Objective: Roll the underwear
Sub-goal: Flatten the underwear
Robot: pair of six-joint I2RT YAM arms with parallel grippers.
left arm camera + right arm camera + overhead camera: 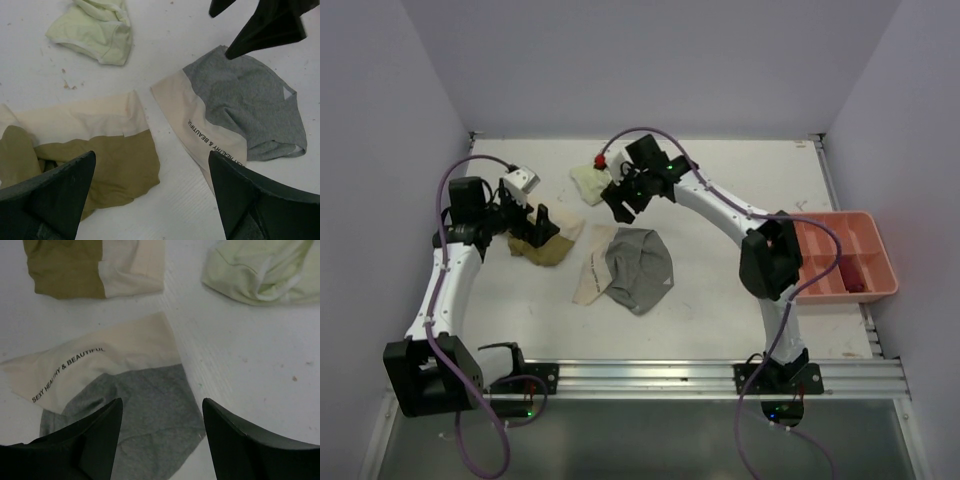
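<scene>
Olive-tan underwear lies crumpled at the left of the white table. Its cream band faces the back wall, and in the left wrist view its near edge is hidden behind one dark finger. The left gripper hovers over it with its jaws spread wide and nothing between them.

Just to the right, apart from it, the grey underwear lies flattened. Its cream band carries dark lettering that is partly cut off in the left wrist view. The pale yellow-green underwear sits bunched farther back. A small red spot beside it is part of the right arm.

The right gripper hangs between the yellow-green and grey pieces, its jaws apart and empty. In its own view its fingers cover the near part of the grey cloth.

At the far right a salmon-pink compartment tray rests at the table's edge. Something dark red lies in a near compartment, but what it is cannot be told.

The tabletop is matt white with faint specks. Plain pale lilac walls close it in on three sides.
</scene>
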